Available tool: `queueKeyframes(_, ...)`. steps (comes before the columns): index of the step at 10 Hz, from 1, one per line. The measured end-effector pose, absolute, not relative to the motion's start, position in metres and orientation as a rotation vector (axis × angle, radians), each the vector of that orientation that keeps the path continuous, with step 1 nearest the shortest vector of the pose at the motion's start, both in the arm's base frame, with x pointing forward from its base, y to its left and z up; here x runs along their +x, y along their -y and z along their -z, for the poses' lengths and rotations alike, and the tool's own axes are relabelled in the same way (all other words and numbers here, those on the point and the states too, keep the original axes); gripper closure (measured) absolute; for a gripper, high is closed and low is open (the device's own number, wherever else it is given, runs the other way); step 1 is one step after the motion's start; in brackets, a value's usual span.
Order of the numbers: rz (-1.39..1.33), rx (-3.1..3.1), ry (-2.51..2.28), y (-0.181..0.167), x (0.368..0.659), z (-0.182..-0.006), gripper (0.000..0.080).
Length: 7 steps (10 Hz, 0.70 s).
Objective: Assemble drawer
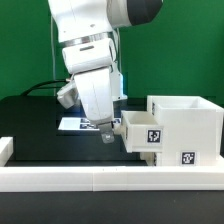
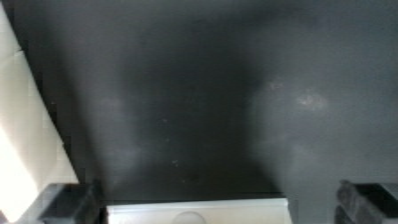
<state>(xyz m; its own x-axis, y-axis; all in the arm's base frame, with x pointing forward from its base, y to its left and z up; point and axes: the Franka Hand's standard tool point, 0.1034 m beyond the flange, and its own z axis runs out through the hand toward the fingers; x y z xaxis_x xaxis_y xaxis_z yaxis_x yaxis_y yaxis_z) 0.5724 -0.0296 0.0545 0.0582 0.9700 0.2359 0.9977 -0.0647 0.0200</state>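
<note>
A: Nearest the camera, what ran along the bottom of the exterior view?

B: A low white rail (image 1: 60, 178). Behind it, right of centre, stood the housing (image 1: 185, 125), with a tray (image 1: 140, 132) jutting out of its face, tag showing.

A: And the gripper (image 1: 107, 130)?

B: Centre of frame, right at the tray's outer end. The wrist view showed its dark fingers (image 2: 54, 205) spread wide in the lower corners, a white edge of the tray (image 2: 187, 212) between them. Whether they touched it, I couldn't tell.

A: So how would you have finished the step?

B: I judged it a push-in: keep the tray square to the opening, press slowly, straight along the slot.

A: Farthest back?

B: The marker board (image 1: 72, 124), on the black table (image 1: 30, 120).
</note>
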Motion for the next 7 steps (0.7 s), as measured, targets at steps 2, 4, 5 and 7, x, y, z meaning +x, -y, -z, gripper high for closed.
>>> queueKeyframes(2,0.288,-2.160,2.053,0.021,0.577,-0.058,0.0151)
queueKeyframes(4,0.303,-2.135,2.085,0.010,0.581,-0.062,0.0151)
queueKeyframes(5,0.306,-2.120,2.100,0.006,0.581,-0.062,0.0151)
queueKeyframes(7,0.317,-2.102,2.125,-0.001,0.581,-0.061,0.0151)
